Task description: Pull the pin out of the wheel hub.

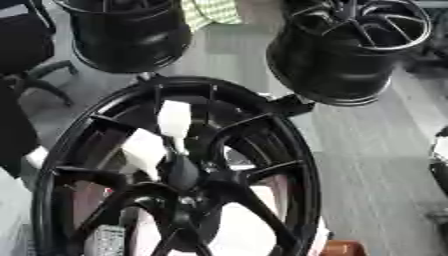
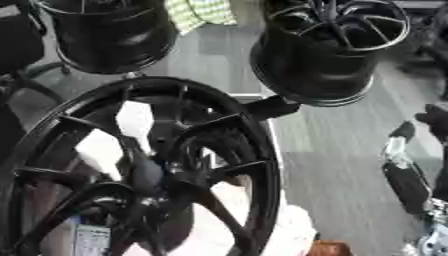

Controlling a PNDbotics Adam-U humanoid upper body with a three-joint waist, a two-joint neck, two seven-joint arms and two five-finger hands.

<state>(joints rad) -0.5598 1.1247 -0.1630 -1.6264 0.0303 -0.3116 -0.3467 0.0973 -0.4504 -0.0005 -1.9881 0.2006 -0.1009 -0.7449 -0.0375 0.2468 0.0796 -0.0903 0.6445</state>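
A: Three wheels in view. The big black wheel hub fills the near left and lies flat, spokes facing up. Two more black rims, one far left and one far right, are held up above the grey floor beyond it.

B: Pin?

A: Cannot pick it out with certainty. A dark stub at the spoke centre is the likely seat, but it blurs into the hub. White shapes show through the spokes; I cannot tell what they are.

B: Hands?

A: Right hand shows only as a dark shape at the right edge of the right eye view, well apart from the hub; whether its fingers are curled or straight I cannot tell. Left hand shows in neither view.

B: Advice for the step?

A: Judgement only: bring a hand to the hub centre through the open face, not between spokes. Pinch the pin along its own axis and draw straight out, no sideways lever. The hub lies flat, but it may rock; steady the rim with the other hand.
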